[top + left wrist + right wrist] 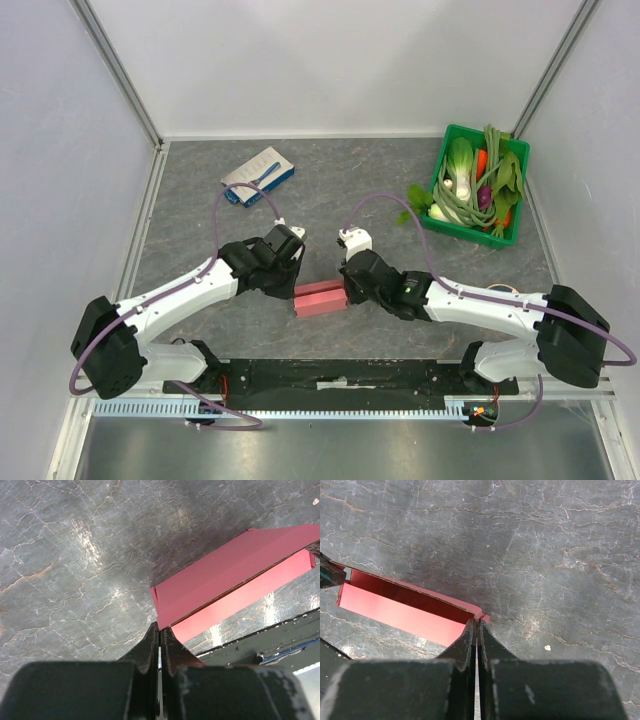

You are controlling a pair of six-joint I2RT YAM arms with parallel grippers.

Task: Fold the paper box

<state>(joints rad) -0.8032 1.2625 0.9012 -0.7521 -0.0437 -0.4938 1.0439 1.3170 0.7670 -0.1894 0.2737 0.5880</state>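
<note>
The pink-red paper box (320, 298) lies partly folded on the grey table between my two arms, one long wall raised. In the left wrist view the paper box (235, 565) runs off to the upper right, and my left gripper (161, 629) is shut, its tips pinching the box's near corner. In the right wrist view the paper box (395, 612) stretches to the left, and my right gripper (477, 622) is shut on its end corner, where a small pink tab shows at the tips. From above, the left gripper (297, 284) and right gripper (345, 290) meet the box's two ends.
A white-and-blue box (258, 175) lies at the back left. A green basket (470, 233) of vegetables stands at the back right. The black base plate (330, 375) runs along the near edge, just in front of the paper box. White walls enclose the table.
</note>
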